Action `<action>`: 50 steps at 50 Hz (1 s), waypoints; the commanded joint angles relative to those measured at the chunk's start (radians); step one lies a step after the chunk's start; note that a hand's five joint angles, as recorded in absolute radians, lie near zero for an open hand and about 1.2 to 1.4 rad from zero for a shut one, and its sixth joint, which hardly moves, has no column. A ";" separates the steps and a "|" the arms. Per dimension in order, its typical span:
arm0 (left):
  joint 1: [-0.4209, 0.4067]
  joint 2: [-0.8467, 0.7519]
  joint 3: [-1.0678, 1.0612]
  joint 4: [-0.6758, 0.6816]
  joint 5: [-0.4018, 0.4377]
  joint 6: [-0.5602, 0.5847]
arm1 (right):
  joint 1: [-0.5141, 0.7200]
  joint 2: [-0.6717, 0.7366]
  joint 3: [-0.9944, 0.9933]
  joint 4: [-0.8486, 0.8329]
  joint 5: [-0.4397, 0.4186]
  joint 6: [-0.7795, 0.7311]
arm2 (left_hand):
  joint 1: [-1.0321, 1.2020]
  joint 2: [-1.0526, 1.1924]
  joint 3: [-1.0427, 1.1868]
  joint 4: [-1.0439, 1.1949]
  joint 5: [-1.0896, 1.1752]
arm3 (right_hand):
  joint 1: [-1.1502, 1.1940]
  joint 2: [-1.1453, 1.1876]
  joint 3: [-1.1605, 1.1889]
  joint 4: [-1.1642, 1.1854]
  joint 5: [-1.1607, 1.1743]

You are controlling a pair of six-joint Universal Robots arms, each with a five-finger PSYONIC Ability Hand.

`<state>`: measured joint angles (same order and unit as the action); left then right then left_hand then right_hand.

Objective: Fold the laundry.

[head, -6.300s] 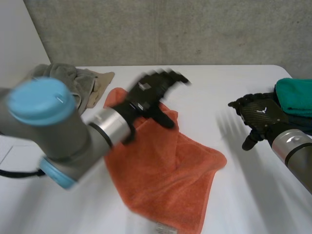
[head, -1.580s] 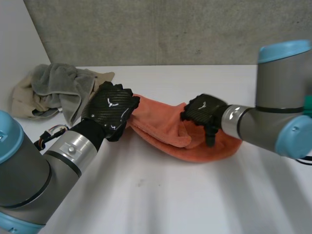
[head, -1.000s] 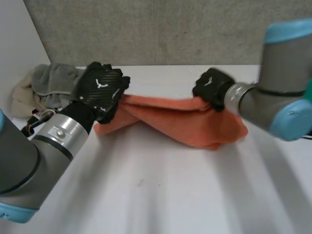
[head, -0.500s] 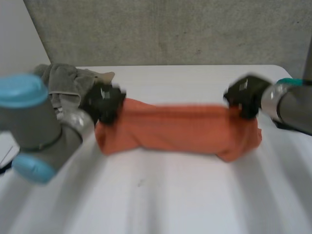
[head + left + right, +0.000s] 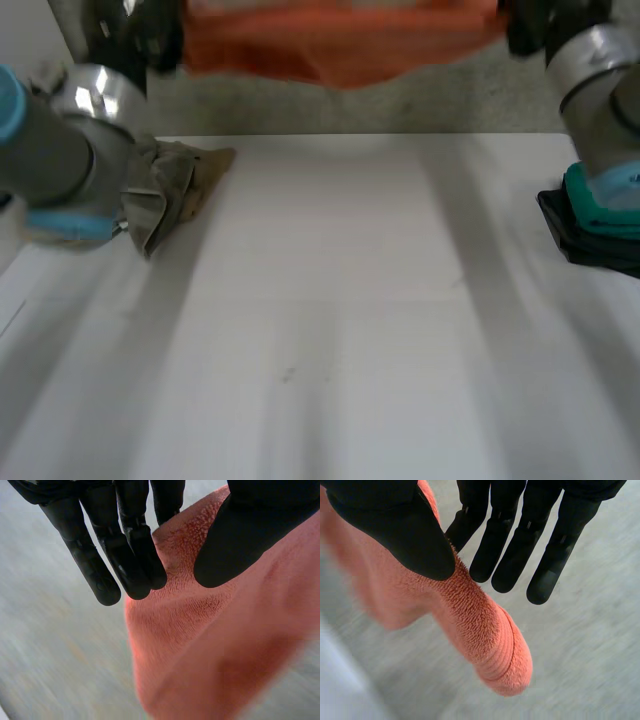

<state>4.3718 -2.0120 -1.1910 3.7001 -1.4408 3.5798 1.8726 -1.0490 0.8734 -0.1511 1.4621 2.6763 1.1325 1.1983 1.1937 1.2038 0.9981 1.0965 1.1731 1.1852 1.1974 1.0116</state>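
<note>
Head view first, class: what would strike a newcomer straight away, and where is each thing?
An orange terry towel hangs stretched high above the white table, its ends pinched by the left hand and the right hand. A crumpled grey and beige cloth heap lies at the table's left; a folded teal towel at its right.

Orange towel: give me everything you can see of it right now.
The orange towel is fuzzy terry cloth, with a ribbed hem at the corner near the right hand. It hangs in the air, spread wide between both hands and sagging a little in the middle, clear of the white table. The left hand pinches one end between thumb and fingers; the right hand pinches the other end likewise. Nothing else touches it.
</note>
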 commanded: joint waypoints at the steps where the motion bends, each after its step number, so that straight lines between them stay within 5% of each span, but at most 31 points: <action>1: -0.009 0.010 -0.313 -0.115 0.003 0.010 | -0.001 0.061 0.215 0.221 -0.020 -0.088 | 0.264 0.198 0.203 0.192 0.224 | 0.300 0.223 0.211 0.199 0.210; 12: -0.061 0.029 -0.624 -0.276 -0.006 0.074 | -0.015 0.098 0.510 0.332 -0.022 -0.150 | 0.264 0.198 0.203 0.192 0.224 | 0.300 0.223 0.211 0.199 0.210; 21: -0.075 0.269 -0.636 -0.474 0.014 0.080 | -0.016 0.021 0.587 0.292 -0.042 -0.156 | -0.422 -0.488 -0.483 -0.493 -0.462 | 0.300 0.223 0.211 0.199 0.210; 27: -0.060 0.323 -0.566 -0.489 0.055 0.105 | -0.018 0.004 0.599 0.268 -0.068 -0.158 | -0.869 -0.935 -0.930 -0.940 -0.909 | 0.300 0.223 0.211 0.199 0.210; 36: 0.070 0.045 -0.293 -0.509 0.267 0.333 | -0.013 0.004 0.615 0.266 -0.069 -0.158 | -0.866 -0.932 -0.927 -0.937 -0.906 | 0.300 0.223 0.211 0.199 0.210; 50: 0.089 -0.404 0.157 -0.641 0.324 0.563 | -0.010 0.006 0.650 0.228 -0.072 -0.159 | -0.722 -0.788 -0.784 -0.794 -0.762 | 0.300 0.223 0.211 0.199 0.210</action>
<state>4.4640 -2.2616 -1.1950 3.0986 -1.1447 4.0994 1.8622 -1.0440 1.5097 0.0899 1.3906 2.5181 0.2956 0.2961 0.2844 0.2914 0.1227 1.0965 1.1731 1.1853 1.1974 1.0168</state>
